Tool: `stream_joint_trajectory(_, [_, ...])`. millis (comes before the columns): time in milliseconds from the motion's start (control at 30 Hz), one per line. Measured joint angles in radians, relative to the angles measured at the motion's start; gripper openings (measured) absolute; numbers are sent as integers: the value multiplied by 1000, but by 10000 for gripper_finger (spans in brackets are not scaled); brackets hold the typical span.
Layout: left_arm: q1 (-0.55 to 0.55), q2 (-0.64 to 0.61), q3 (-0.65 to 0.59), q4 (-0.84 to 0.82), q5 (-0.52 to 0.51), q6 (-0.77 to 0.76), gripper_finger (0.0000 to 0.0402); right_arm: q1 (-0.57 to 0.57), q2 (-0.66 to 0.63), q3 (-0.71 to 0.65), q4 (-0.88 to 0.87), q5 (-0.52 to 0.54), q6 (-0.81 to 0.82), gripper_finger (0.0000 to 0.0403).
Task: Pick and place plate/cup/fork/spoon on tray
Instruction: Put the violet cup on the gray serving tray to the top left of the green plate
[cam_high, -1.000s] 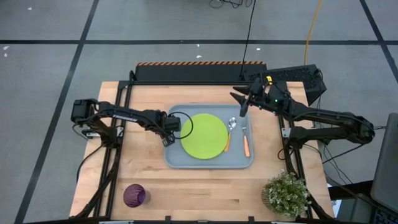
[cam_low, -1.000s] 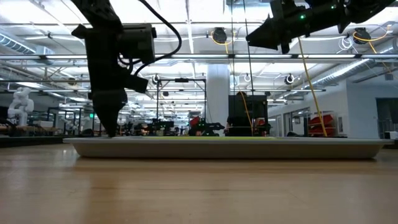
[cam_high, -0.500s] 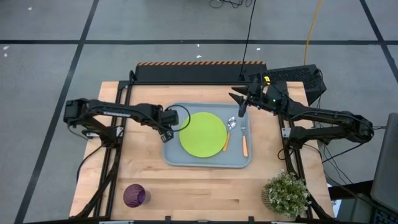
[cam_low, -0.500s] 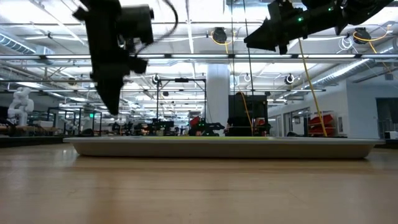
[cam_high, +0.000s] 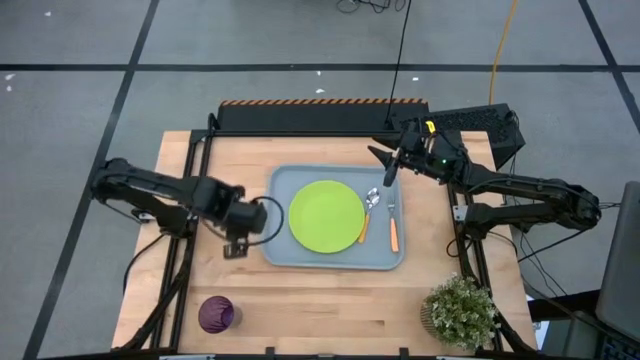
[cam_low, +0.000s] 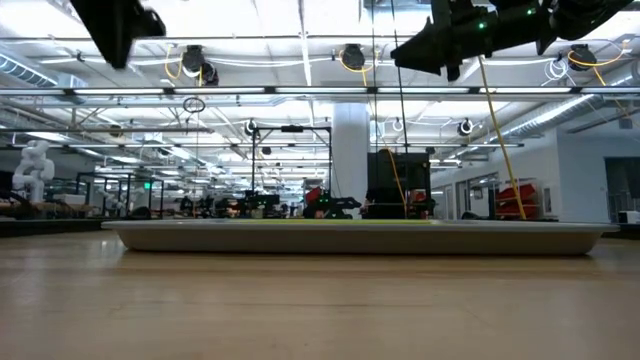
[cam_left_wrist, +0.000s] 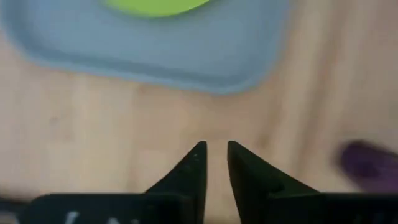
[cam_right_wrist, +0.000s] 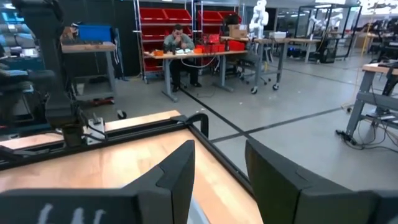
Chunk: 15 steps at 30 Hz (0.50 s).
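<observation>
The high view looked straight down from well above the tray (cam_high: 285, 255), taking in the whole table (cam_high: 330, 295). The low view sat at table-top height and saw the tray (cam_low: 360, 238) edge-on — both shared it. The left wrist view hung close above the tray's (cam_left_wrist: 186, 56) corner. The right wrist view faced level, away from the tray, at a seated person (cam_right_wrist: 178, 46).

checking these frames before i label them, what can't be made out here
- Low view: the tray shows only as an edge-on rim; the plate on it is just a thin green strip, and the fork and spoon are hidden behind that rim.
- Left wrist view: the cup is a purple blur cut by the picture edge; the plate is cut off too.
- Right wrist view: the right tool faces the room, so no tableware shows.
- High view: fork tines too small to see.
</observation>
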Motion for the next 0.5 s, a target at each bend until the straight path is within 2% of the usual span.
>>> stream_joint_trajectory(200, [-169,1,60,1,99,-257,6,0,0,0,-8,0,31,134])
stream_joint_trajectory(367, [-342,29,60,12,128,-488,6,7,0,0,-22,0,51,134])
stream_joint_trajectory(500, [-444,67,60,94,143,-608,4,9,0,0,-23,-1,63,134])
